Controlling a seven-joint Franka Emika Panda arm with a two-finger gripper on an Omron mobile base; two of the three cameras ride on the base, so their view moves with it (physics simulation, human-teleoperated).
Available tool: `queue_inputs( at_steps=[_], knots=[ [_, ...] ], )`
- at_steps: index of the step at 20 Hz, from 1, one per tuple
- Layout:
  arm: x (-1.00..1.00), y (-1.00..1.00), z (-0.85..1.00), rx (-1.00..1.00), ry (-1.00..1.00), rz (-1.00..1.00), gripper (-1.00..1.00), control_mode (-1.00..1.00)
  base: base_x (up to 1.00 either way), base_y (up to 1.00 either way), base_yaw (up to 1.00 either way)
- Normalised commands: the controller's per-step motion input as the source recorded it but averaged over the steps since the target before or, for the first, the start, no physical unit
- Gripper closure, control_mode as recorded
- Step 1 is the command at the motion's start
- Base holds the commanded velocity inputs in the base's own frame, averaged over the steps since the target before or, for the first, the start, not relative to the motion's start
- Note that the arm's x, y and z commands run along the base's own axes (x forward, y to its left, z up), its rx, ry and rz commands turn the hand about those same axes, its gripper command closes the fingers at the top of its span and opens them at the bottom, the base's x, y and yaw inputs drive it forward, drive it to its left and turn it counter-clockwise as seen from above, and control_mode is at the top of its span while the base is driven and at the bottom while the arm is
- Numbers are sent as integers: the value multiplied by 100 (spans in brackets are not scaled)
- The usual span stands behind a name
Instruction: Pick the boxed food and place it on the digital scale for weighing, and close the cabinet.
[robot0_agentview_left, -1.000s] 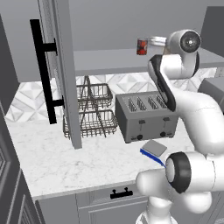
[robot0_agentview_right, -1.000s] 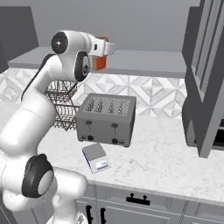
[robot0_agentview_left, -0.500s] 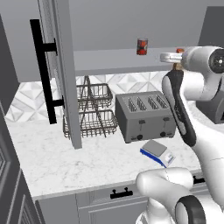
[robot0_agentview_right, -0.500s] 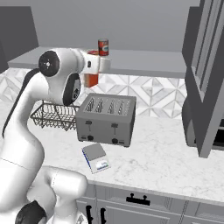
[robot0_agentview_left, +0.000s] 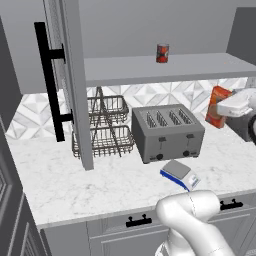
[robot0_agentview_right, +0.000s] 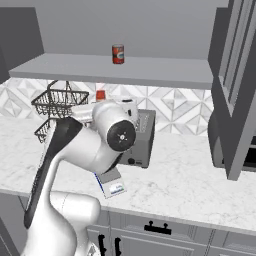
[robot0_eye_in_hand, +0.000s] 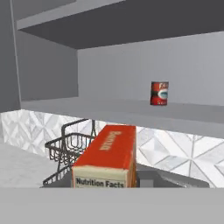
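White marbled bench (robot0_agentview_left: 75, 185) under a patterned tile backsplash, carrying a wire basket rack (robot0_agentview_left: 107, 127), a grey toaster (robot0_agentview_left: 167, 132) and the digital scale (robot0_agentview_left: 180, 174) near its front edge. The cabinet (robot0_agentview_left: 65, 80) stands open, a red can (robot0_agentview_left: 162, 52) on its shelf. The end effector (robot0_agentview_left: 222, 111), its tips hidden, grasps the boxed food (robot0_agentview_left: 218, 106) above the bench, right of the toaster.

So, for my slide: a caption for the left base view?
Box carried right of toaster, scale waiting below.
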Motion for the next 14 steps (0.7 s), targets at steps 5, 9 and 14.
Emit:
queue_inputs(
  at_steps=[5,9,14],
  knots=[
    [-29,0,-58,0,3,61,100,-100,0,0,0],
    [1,0,-54,2,1,47,100,-100,0,0,0],
    [15,25,-53,0,1,32,100,-100,0,0,0]
  ],
)
